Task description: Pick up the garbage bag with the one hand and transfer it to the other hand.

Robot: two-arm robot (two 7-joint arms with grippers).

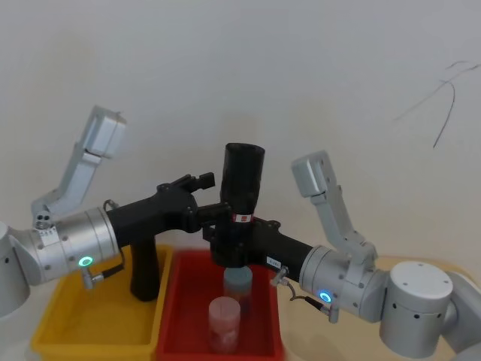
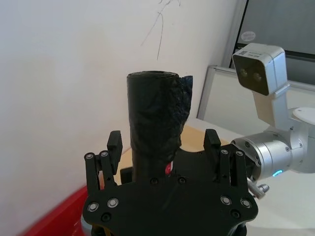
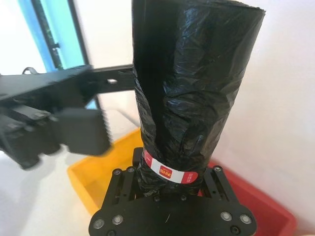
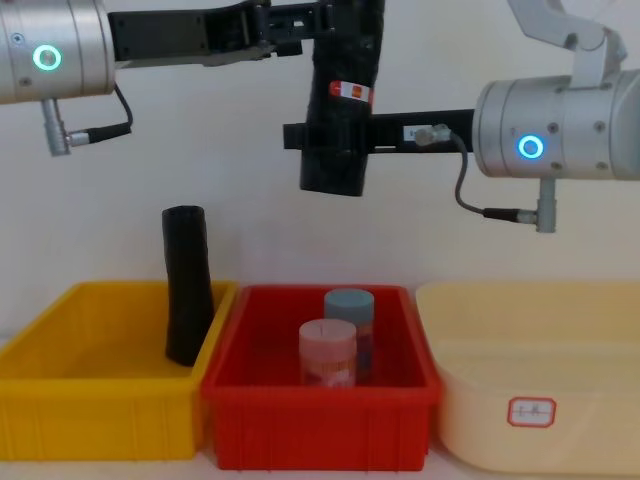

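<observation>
The garbage bag (image 1: 242, 197), a thick black roll with a red-and-white label (image 3: 170, 173), hangs nearly upright in the air above the bins. My right gripper (image 1: 233, 242), on the arm with the blue ring, is shut on the roll below the label. My left gripper (image 1: 214, 197), on the green-ring arm, reaches in from the left near the roll's upper half. Its fingers (image 2: 114, 143) stand spread on either side of the bag (image 2: 157, 123), open and with a gap to it. The chest view shows the left gripper (image 4: 295, 25) higher on the bag (image 4: 338, 110) than the right gripper (image 4: 320, 135).
Below stand a yellow bin (image 4: 100, 420) with a plain black roll (image 4: 188, 285) leaning in it and a red bin (image 4: 320, 430) holding a pink can (image 4: 328, 352) and a blue-grey can (image 4: 349, 305). A cream tub (image 4: 590, 430) sits on the right. A white wall is close behind.
</observation>
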